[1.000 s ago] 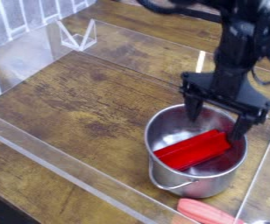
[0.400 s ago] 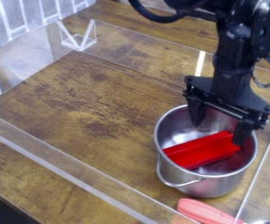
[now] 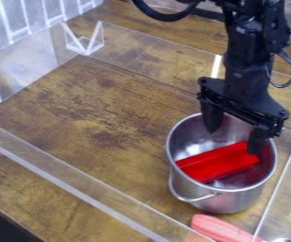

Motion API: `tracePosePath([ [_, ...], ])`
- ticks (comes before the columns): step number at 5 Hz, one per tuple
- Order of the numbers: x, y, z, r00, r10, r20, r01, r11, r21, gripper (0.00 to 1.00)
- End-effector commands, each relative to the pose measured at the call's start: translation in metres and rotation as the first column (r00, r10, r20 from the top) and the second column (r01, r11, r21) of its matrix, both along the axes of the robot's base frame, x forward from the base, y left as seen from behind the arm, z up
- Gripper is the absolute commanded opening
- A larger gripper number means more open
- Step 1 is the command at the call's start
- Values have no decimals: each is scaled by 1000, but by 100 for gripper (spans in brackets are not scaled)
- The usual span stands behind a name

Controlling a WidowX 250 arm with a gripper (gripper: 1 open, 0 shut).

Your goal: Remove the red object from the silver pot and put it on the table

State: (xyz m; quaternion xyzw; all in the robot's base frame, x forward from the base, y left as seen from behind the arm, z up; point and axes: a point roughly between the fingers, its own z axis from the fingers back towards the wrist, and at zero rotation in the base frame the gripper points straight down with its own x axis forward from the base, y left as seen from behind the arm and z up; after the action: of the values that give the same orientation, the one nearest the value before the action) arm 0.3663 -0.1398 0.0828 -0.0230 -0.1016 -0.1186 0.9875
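The silver pot (image 3: 200, 185) stands on the dark wood table (image 3: 97, 109) at the right, near the front acrylic wall. Inside it lies the red object (image 3: 216, 164), a flat bright red block tilted across the pot's floor. My black gripper (image 3: 234, 132) hangs over the pot's far rim with its two fingers spread wide, open. The left finger (image 3: 213, 120) is at the back rim. The right finger reaches down to the block's far right end; whether it touches is unclear. Nothing is held.
Clear acrylic walls (image 3: 73, 165) border the table on all sides. A salmon-red rounded handle-like thing (image 3: 231, 230) lies inside the front wall at the bottom right. A clear acrylic bracket (image 3: 82, 38) stands at the back left.
The pot and the red block inside it have shifted slightly to the right. The arm has risen a little and moved back, staying open over the pot.
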Motion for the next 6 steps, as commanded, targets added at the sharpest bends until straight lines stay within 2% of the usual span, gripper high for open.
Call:
tracePosePath([
  [1, 11, 4, 10, 997, 73, 36, -72, 997, -25, 100],
  [2, 10, 1, -2, 991, 132, 16, -131, 991, -29, 100],
  [4, 10, 15, -36, 998, 63, -9, -64, 997, -32, 100],
  [5, 6, 19, -37, 995, 103, -16, -104, 994, -31, 0],
  [6, 2, 23, -33, 989, 142, -27, -143, 989, -29, 0],
])
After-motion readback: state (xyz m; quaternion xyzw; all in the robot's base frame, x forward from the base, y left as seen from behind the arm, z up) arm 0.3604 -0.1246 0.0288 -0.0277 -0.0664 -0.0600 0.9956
